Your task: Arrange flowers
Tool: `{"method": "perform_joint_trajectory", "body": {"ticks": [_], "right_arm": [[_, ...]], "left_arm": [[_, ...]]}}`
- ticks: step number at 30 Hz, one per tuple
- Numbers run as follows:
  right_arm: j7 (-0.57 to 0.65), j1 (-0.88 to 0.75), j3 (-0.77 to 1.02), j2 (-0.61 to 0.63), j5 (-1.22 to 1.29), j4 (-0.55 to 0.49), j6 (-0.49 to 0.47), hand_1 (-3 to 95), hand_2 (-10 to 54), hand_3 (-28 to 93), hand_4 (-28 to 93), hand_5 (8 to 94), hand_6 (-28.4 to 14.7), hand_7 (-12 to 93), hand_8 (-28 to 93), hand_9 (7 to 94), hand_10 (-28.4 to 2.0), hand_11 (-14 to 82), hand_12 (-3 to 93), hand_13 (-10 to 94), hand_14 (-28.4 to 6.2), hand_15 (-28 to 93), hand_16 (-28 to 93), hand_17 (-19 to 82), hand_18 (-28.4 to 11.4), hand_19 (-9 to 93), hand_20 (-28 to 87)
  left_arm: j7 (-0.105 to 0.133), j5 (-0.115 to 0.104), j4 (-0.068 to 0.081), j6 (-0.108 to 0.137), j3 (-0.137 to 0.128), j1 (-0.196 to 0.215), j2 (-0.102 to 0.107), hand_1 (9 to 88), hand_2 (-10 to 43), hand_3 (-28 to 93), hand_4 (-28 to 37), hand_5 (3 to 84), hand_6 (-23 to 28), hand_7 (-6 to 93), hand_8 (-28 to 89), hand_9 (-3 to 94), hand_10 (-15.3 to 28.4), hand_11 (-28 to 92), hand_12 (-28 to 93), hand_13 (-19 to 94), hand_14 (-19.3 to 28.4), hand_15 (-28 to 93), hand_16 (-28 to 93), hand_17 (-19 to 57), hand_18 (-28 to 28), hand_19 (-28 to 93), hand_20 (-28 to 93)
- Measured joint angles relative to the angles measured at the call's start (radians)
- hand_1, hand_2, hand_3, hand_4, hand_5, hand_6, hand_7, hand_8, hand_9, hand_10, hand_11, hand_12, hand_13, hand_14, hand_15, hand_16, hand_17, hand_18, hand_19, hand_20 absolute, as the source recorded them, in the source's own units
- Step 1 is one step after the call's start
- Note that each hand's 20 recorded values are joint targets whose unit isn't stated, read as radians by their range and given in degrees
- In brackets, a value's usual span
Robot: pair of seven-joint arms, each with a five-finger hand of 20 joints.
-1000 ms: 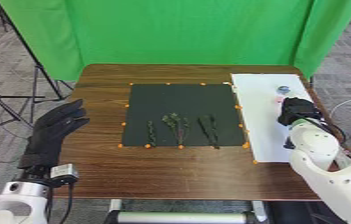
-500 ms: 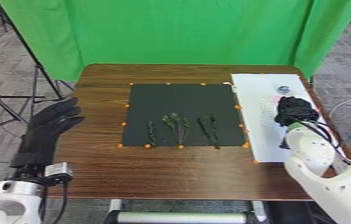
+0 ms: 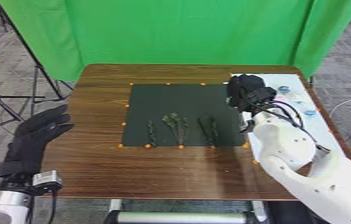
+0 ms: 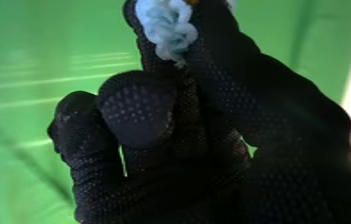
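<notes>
Pale flower: long axis along the fingers, narrow end palmward; at right hand fingertips, pinched there.

Black mat: three lots of greenery side by side, lying flat, lengthwise toward the near edge. Left, a thin stem, dark green, knobbly along its length. Middle, a leafy sprig, brighter green, leaves bunched at the far end, stalks running nearer. Right, dark slender foliage, long and narrow. White sheet: two small bluish pieces, apart, one farther off, one nearer; form too small to tell. Right hand: pale blue-white looped piece pinched at the fingertips, curly, tapering to a wisp.
</notes>
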Motion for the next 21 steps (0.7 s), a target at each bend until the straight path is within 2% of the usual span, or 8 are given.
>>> {"method": "perform_joint_trajectory", "body": {"ticks": [4, 6, 8, 11, 13, 15, 17, 21], "right_arm": [[-0.066, 0.125, -0.143, -0.045, 0.114, 0.01, 0.042, 58.7, -9.5, 75, -28, 76.0, 1.8, 34, 2, 89.6, -5.6, 12.7, 37.3, 79, -3.1, 71, 23, 53, -14.5, 93, 39], [-0.099, 0.185, -0.218, -0.087, 0.114, 0.029, 0.062, 58.6, -9.5, 75, -28, 75.9, 2.1, 34, 2, 89.6, -5.5, 12.7, 37.3, 79, -3.0, 71, 23, 53, -14.4, 93, 39], [-0.132, 0.231, -0.275, -0.14, 0.09, 0.054, 0.068, 58.5, -9.5, 75, -28, 75.7, 2.2, 34, 2, 89.6, -5.4, 12.6, 37.2, 79, -2.9, 71, 23, 53, -14.3, 93, 39], [-0.176, 0.267, -0.32, -0.237, 0.02, 0.107, 0.065, 58.4, -9.5, 75, -28, 75.3, 2.6, 34, 2, 89.5, -5.1, 12.5, 37.0, 79, -2.8, 71, 23, 52, -14.2, 93, 39], [-0.194, 0.27, -0.325, -0.306, -0.014, 0.144, 0.063, 58.3, -9.5, 75, -28, 75.2, 2.6, 34, 1, 89.5, -5.1, 12.6, 37.0, 79, -2.8, 71, 23, 52, -14.1, 93, 39], [-0.195, 0.264, -0.322, -0.379, -0.018, 0.179, 0.057, 58.3, -9.5, 75, -28, 75.1, 2.6, 34, 1, 89.3, -5.1, 12.6, 37.0, 79, -2.8, 71, 23, 52, -14.1, 93, 39], [-0.191, 0.243, -0.312, -0.435, -0.01, 0.195, 0.048, 58.2, -9.5, 75, -28, 74.8, 2.8, 34, 1, 89.3, -5.2, 12.5, 36.7, 79, -2.8, 71, 23, 52, -14.1, 93, 39], [-0.186, 0.189, -0.306, -0.519, -0.006, 0.209, 0.039, 58.2, -9.5, 74, -28, 74.1, 3.6, 34, 0, 88.8, -5.1, 12.3, 36.3, 79, -2.9, 71, 23, 52, -14.1, 93, 39]], "left_arm": [[0.013, -0.014, -0.007, 0.007, -0.063, 0.064, -0.007, 28.0, 2.1, 82, -22.3, 36.2, 7.1, 20.8, -13, 32.9, 18.3, 33, 11, 22, 24.2, 60, -12, -12.0, 20.5, 53, 10], [0.022, -0.023, -0.007, 0.012, -0.084, 0.095, -0.014, 28.0, 2.0, 82, -22.6, 36.4, 7.1, 21.0, -13, 33.2, 18.4, 33, 11, 22, 24.1, 60, -12, -12.0, 20.5, 53, 10], [0.026, -0.03, -0.007, 0.016, -0.095, 0.119, -0.024, 28.1, 2.0, 82, -23.1, 36.7, 7.1, 20.9, -13, 33.5, 18.4, 33, 11, 22, 24.2, 60, -11, -12.0, 20.6, 53, 10], [0.029, -0.036, -0.005, 0.018, -0.096, 0.139, -0.041, 28.3, 2.0, 82, -23.6, 37.2, 7.2, 20.8, -13, 33.9, 18.4, 33, 11, 23, 24.3, 60, -11, -12.0, 20.6, 53, 10], [0.028, -0.036, 0.001, 0.018, -0.086, 0.138, -0.048, 28.4, 1.9, 82, -23.9, 37.3, 7.3, 20.9, -13, 34.2, 18.5, 33, 12, 23, 24.5, 60, -11, -12.0, 20.6, 53, 10], [0.021, -0.033, 0.011, 0.016, -0.059, 0.119, -0.051, 28.5, 2.0, 82, -24.2, 37.4, 7.5, 20.9, -13, 34.4, 18.6, 33, 12, 23, 24.7, 60, -11, -12.0, 20.7, 53, 10], [0.006, -0.026, 0.024, 0.013, -0.027, 0.08, -0.052, 28.9, 2.1, 82, -24.9, 38.0, 8.0, 20.6, -13, 35.5, 18.8, 33, 13, 24, 24.9, 61, -10, -12.0, 21.0, 54, 10], [-0.021, -0.013, 0.052, 0.004, 0.042, -0.029, -0.051, 29.9, 3.3, 80, -25.2, 38.2, 8.5, 20.2, -12, 36.8, 19.6, 32, 14, 25, 25.6, 61, -9, -12.0, 21.3, 54, 10]]}}
